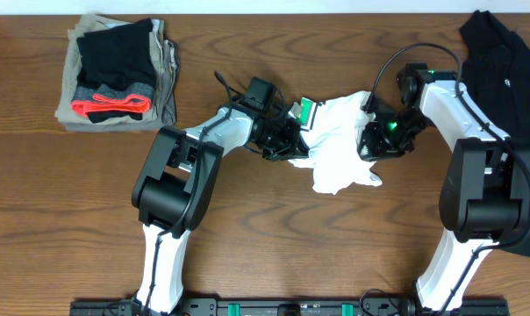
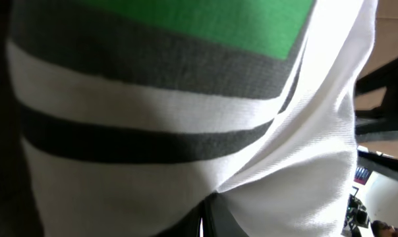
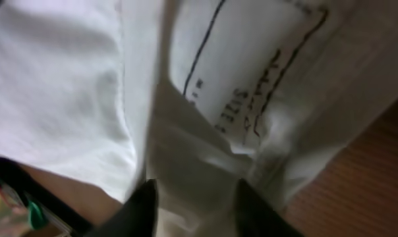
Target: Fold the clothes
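The white T-shirt (image 1: 340,149) lies crumpled in the middle of the table, its green-and-black print (image 1: 307,111) showing at its left edge. My left gripper (image 1: 289,139) is at the shirt's left side; in the left wrist view its jaws (image 2: 209,220) are shut on a pinch of the white T-shirt (image 2: 186,112), which fills the frame. My right gripper (image 1: 371,140) is at the shirt's right side; its fingers (image 3: 196,201) stand apart with a fold of the shirt (image 3: 60,92) between them, near the printed size label. The black shirt (image 1: 509,79) lies at the far right.
A stack of folded clothes (image 1: 116,75), tan, black, grey and with an orange band, sits at the back left. The black shirt drapes over the table's right edge beside my right arm. Bare wooden table (image 1: 274,237) lies in front of the T-shirt.
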